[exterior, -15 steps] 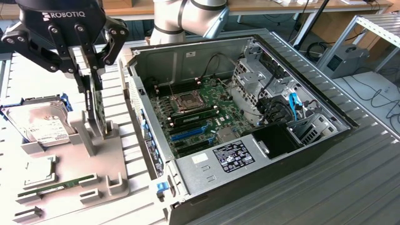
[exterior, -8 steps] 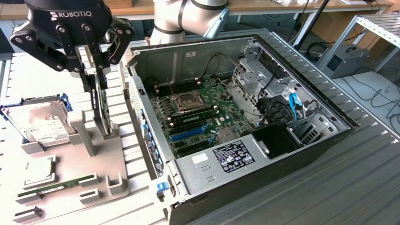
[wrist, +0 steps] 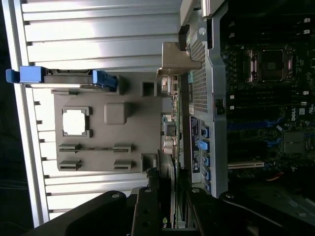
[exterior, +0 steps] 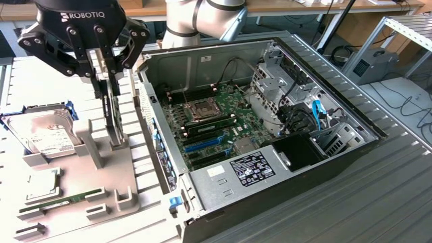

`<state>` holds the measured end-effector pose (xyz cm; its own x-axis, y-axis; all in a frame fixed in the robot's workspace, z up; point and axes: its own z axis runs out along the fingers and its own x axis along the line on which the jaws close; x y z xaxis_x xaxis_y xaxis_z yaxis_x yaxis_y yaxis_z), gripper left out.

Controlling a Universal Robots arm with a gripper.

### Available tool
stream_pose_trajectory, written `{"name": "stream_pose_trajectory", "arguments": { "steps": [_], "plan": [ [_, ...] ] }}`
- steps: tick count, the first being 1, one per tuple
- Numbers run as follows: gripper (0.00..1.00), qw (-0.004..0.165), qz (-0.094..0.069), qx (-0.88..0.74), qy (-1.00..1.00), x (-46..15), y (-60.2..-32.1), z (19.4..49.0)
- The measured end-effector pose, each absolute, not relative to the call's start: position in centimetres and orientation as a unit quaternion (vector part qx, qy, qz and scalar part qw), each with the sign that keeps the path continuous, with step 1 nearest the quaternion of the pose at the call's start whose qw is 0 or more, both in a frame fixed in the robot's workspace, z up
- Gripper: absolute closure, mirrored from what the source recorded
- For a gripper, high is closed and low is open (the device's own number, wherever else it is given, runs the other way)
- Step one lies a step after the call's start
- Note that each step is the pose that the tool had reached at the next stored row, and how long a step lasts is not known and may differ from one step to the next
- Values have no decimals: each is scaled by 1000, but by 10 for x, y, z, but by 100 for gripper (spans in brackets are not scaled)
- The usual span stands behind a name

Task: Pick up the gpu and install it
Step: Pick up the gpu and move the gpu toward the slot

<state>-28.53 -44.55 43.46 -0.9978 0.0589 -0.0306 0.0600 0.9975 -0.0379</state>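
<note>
The gpu is a thin black card standing on edge in a slot of the grey holder, just beside the open computer case. My gripper is above it, with its fingers closed on the card's upper edge. In the wrist view the gpu runs edge-on away from the gripper to its silver bracket. Inside the case lies the motherboard with blue expansion slots.
A silver hard drive with blue rails stands in the holder at the exterior view's left. A processor chip and a green memory stick lie lower on the holder. The case wall rises close beside the card.
</note>
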Motion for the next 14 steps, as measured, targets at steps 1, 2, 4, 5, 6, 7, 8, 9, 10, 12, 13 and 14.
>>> {"name": "stream_pose_trajectory", "arguments": {
  "steps": [1,2,4,5,6,7,8,9,10,12,13,14],
  "plan": [
    [74,15,-19,30,999,-285,-445,435],
    [74,15,-19,30,999,-284,-445,435],
    [74,15,-19,30,999,-283,-445,435],
    [74,15,-19,30,999,-283,-445,435],
    [74,15,-19,30,999,-282,-445,435],
    [74,15,-19,30,999,-281,-445,435],
    [74,15,-19,30,999,-281,-445,435],
    [74,15,-19,30,999,-280,-445,435],
    [74,15,-19,30,999,-280,-445,435],
    [74,15,-19,30,999,-278,-445,435],
    [74,15,-19,30,999,-278,-445,435],
    [74,15,-19,30,999,-277,-445,435]
  ]
}}
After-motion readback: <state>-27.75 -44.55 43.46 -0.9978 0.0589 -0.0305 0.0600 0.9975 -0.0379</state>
